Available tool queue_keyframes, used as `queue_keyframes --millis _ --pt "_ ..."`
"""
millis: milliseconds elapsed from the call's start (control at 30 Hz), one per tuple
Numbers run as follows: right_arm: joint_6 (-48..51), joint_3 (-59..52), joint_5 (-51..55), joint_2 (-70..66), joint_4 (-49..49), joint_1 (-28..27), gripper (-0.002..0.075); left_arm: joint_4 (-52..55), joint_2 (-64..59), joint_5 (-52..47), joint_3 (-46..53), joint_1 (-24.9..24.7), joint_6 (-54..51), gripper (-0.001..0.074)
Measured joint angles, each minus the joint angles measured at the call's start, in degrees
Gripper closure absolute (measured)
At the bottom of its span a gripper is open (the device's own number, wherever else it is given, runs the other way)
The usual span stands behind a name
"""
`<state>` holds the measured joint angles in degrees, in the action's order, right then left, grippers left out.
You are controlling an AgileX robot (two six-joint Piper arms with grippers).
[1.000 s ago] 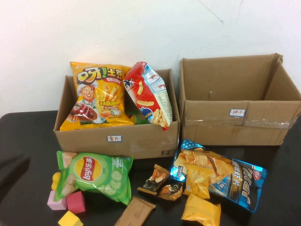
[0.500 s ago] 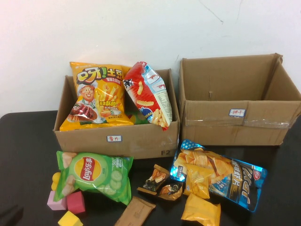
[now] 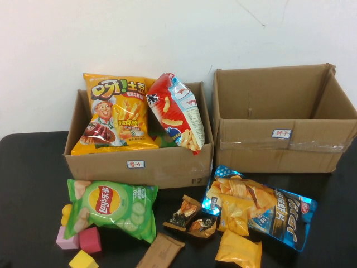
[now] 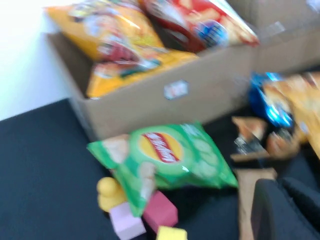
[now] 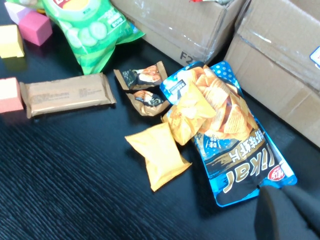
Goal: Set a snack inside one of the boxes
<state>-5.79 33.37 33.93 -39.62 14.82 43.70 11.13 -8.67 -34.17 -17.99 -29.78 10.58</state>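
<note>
Shows no arm shadow on the bench point(image 3: 33, 162) corner now, unlike a second ago: suggests left arm pulled back, nothing picked. Places left pincer point(image 4: 282, 212) near green bag point(image 4: 165, 157), right pincer point(image 5: 290, 212) by blue bag point(image 5: 235, 150), both bags lying before the boxes; grip states: cannot tell. Leaves right box point(image 3: 279, 120) empty.

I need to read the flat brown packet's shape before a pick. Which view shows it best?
The right wrist view: the brown packet lies whole and sharp. The high view crops it at the edge; the left wrist view blurs it. Neither the left gripper nor the right gripper appears in the high view.
</note>
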Motion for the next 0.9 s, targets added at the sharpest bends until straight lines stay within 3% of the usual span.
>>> queue_keyframes --millis 167,200,367,500,900 --pt "-0.1 -0.11 0.0 0.0 0.0 0.0 0.0727 -7.07 7.43 2.59 3.34 13.6 -5.3 0.0736" --pt "-0.1 -0.11 0.0 0.0 0.0 0.0 0.0727 -11.7 9.03 6.24 6.43 18.9 -11.07 0.0736" --pt "-0.12 -0.11 -0.1 0.0 -0.12 0.0 0.0727 -20.42 9.27 16.16 15.18 27.55 -22.81 0.0736" --pt "-0.12 -0.11 -0.1 0.0 -0.12 0.0 0.0727 -20.79 9.27 16.75 19.19 29.08 -20.78 0.0736" --pt "-0.42 -0.11 0.0 0.0 -0.23 0.0 0.0727 -19.86 9.27 14.83 19.19 29.26 -14.65 0.0736"
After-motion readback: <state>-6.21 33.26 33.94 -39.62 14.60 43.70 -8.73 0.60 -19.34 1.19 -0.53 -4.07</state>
